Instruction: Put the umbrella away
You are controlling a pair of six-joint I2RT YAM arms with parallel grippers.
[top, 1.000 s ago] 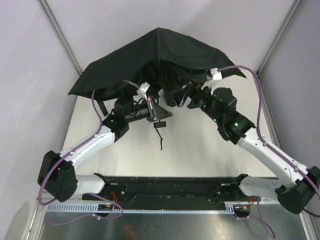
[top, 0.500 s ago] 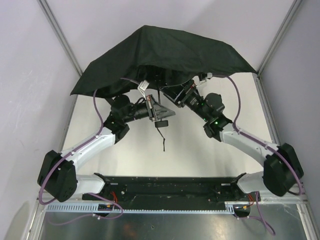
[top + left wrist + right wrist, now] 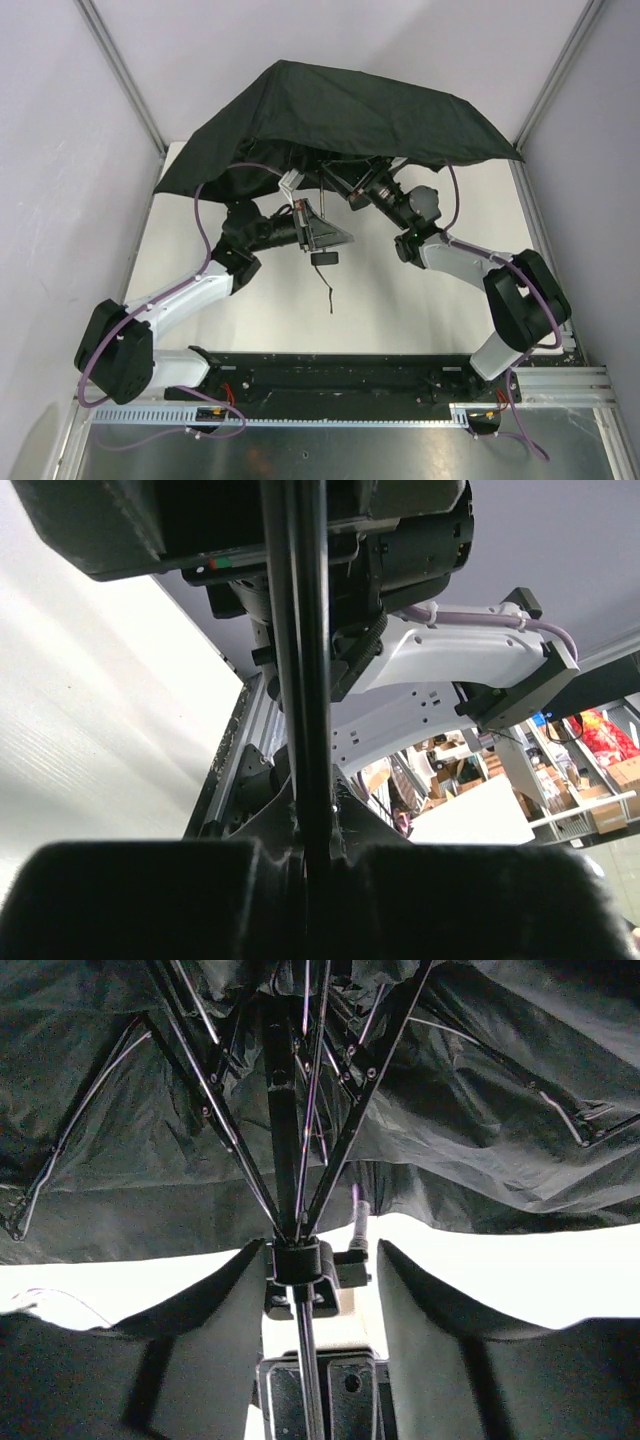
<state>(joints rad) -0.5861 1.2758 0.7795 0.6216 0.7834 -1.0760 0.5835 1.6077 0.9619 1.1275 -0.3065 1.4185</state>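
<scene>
- The umbrella (image 3: 340, 110) spreads open at upper centre above the tabletop (image 3: 400, 300); the left gripper (image 3: 315, 852) is clamped tight on its shaft (image 3: 305, 680).
- The right gripper (image 3: 318, 1270) straddles the runner (image 3: 298, 1260), jaws half apart (gripping nothing); an off-centre squeeze could pinch the ribs (image 3: 215, 1110).

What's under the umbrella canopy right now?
Right wrist view shows ribs, shaft and runner, with the right gripper open around the runner. From above, the canopy covers these and the table's far end.
</scene>
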